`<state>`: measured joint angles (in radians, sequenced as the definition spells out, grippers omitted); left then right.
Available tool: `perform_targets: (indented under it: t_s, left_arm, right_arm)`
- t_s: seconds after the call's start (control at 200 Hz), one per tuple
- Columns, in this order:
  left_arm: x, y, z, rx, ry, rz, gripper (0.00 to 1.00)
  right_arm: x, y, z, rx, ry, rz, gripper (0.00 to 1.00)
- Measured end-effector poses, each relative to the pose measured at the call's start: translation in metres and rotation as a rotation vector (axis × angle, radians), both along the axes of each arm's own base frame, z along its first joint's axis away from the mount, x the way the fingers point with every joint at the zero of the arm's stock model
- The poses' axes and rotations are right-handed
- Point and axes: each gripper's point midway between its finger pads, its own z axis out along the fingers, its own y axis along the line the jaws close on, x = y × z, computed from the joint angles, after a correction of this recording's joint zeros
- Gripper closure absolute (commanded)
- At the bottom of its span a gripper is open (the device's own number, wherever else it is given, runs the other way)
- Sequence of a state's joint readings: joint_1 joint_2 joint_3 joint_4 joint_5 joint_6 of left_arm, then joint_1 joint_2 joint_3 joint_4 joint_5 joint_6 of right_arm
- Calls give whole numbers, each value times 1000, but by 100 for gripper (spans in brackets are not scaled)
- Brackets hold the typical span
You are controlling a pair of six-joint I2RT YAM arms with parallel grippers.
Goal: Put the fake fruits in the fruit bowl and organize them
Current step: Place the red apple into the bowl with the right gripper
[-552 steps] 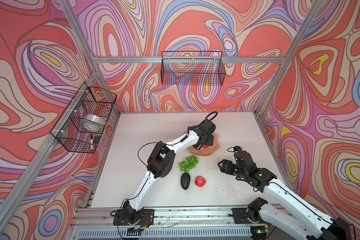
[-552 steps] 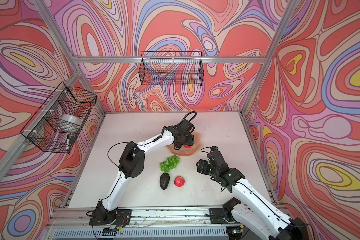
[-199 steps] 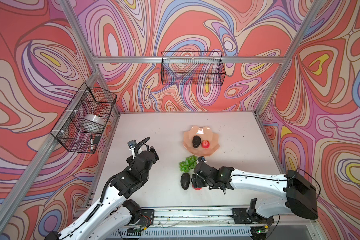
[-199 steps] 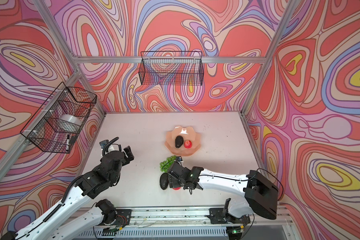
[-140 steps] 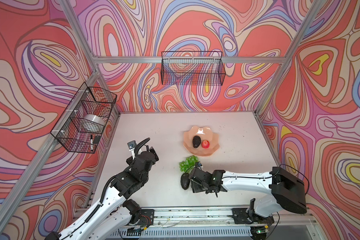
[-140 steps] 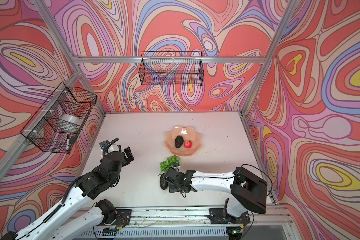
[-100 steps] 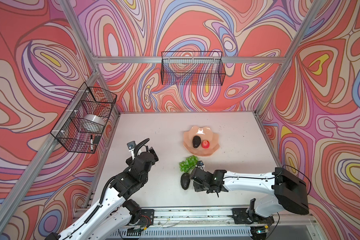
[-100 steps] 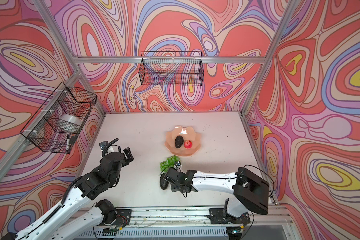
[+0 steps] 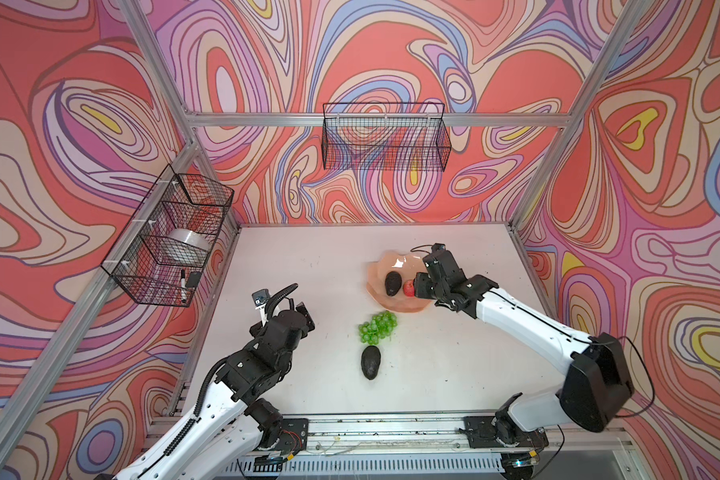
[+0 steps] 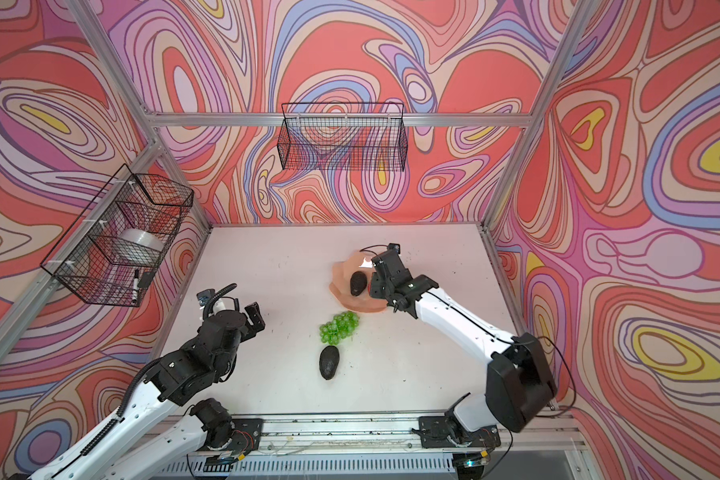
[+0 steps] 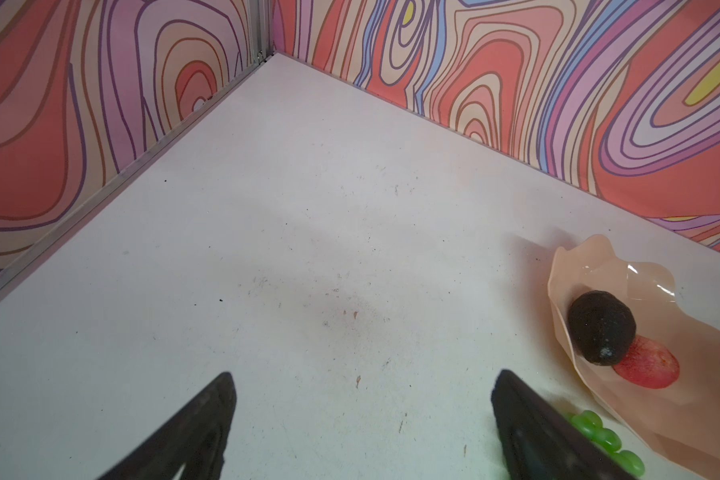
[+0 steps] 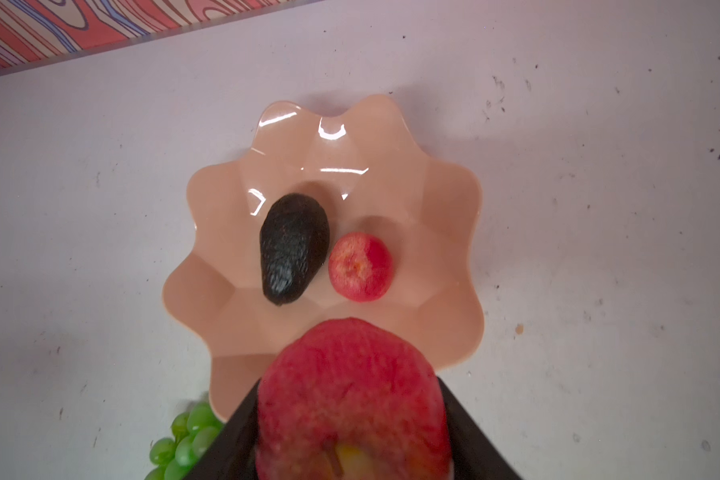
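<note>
- Since the earlier frames the right arm has been swung from the lower middle of both top views up to the fruit bowl (image 9: pixel 376 272), right of centre. An apple has been lifted from the bench (image 9: pixel 308 270), where it lay beside the lower avocado (image 9: pixel 370 361).
- The held apple (image 12: pixel 352 395) is clamped between the two black fingers of the right tool (image 9: pixel 417 286), which is poised over the right side of the bowl in both top views.
- Inside the bowl the upper avocado (image 12: pixel 294 249) and the other apple (image 12: pixel 360 266) are laid just beside each other; it cannot be told whether they touch.
- The grapes (image 9: pixel 377 328) are left on the bench just below the bowl's rim in both top views, and the lower avocado is found just below them.
- The left tool (image 11: pixel 364 380) is spread wide with nothing between its fingers. It is held over bare bench at lower left of centre in both top views, where it was also seen a second ago.
</note>
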<state>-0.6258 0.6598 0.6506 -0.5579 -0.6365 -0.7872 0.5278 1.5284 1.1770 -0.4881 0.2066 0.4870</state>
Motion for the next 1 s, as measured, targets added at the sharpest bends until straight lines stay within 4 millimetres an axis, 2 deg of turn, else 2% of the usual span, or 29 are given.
perform_targets:
  t_s: [0.205,0.376,0.551,0.731,0.871,1.001]
  left_arm:
    - [-6,0,-7,-3,30,-14,4]
    - [-9,-3,-13,-19,58,-33,5]
    - [-13,-11,-20,-60,98,-67,7]
    - [-15,-30,-35,-112,176,-135,10]
    - [-15,-55,-56,-159,275,-202,11]
    - [-24,-89,-72,-158,338,-305,11]
  right_arm:
    - [66,7,-33,-37,30,47,52]
    - [94,12,-63,-50,66,73,52]
    - [102,16,-85,-56,97,93,49]
    - [102,18,-94,-57,111,105,40]
    - [102,19,-96,-52,115,110,31]
    - [103,21,-94,-47,109,113,26]
